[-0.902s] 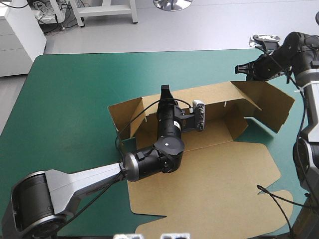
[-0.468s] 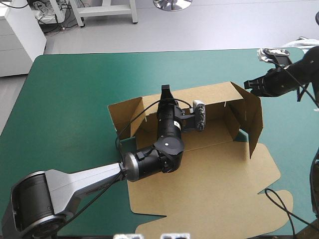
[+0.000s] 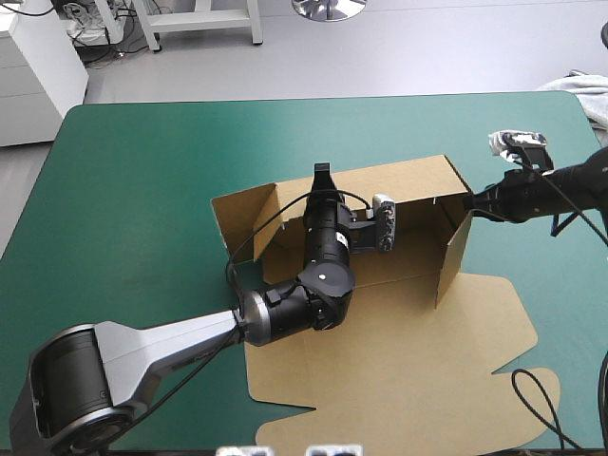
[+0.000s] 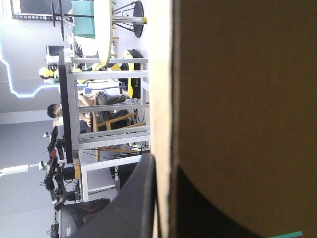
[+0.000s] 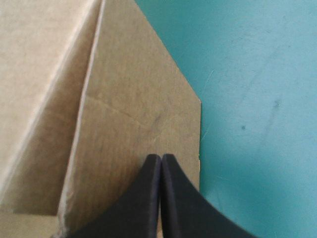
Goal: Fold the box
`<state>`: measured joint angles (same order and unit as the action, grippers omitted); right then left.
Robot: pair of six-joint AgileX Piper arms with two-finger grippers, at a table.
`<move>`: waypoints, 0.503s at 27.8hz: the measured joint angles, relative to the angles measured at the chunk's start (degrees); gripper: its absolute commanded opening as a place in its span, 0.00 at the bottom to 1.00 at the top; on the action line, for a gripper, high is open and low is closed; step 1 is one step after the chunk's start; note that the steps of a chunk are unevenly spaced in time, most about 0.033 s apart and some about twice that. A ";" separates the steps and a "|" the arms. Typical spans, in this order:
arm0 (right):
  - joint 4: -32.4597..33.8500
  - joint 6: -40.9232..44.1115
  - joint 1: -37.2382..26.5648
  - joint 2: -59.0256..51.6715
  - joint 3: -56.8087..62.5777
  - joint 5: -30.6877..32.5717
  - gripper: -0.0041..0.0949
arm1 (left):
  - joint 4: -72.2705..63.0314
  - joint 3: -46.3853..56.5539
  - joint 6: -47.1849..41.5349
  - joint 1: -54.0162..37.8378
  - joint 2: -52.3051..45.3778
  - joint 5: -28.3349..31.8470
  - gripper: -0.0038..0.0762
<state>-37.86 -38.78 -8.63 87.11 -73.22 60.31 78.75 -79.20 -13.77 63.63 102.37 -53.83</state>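
Observation:
The brown box lies mid-table with its back wall raised. My left gripper is at the top edge of that wall, shut on it. In the left wrist view the box wall stands between the black fingers of the left gripper. My right gripper is shut, its tip against the outside of the right end flap, which stands upright across the box's right end. The right wrist view shows the right gripper as one point resting on the flap.
The left end flap leans outward at the box's left end. The wide lid panel lies flat toward the table's near edge. A white bundle sits at the table's far right corner. Bare teal-green cover spreads to the left.
My right gripper has come down and in toward the box, swinging the right end flap from spread outward to upright across the box's end. The left arm has stayed at the back wall.

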 measured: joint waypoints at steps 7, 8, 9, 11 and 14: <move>-6.35 -11.96 0.00 -5.66 8.06 -6.75 0.02 | 0.23 0.00 0.00 0.00 0.07 0.37 0.04; -6.77 -13.76 0.00 -6.25 8.35 -6.98 0.03 | 0.23 0.00 0.00 0.00 0.07 0.37 0.04; -7.00 -15.07 -0.05 -6.77 8.46 -7.06 0.03 | 0.23 0.00 0.00 0.00 0.07 0.37 0.04; -7.11 -16.66 -0.04 -7.49 8.51 -7.25 0.07 | 0.23 0.00 0.00 0.00 0.07 0.37 0.04; -5.40 -17.17 -0.04 -8.28 8.52 -7.08 0.31 | 0.23 0.00 0.00 0.00 0.07 0.42 0.04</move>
<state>-43.26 -55.94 -8.67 78.82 -64.71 53.22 78.98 -79.20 -13.77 63.63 102.44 -53.41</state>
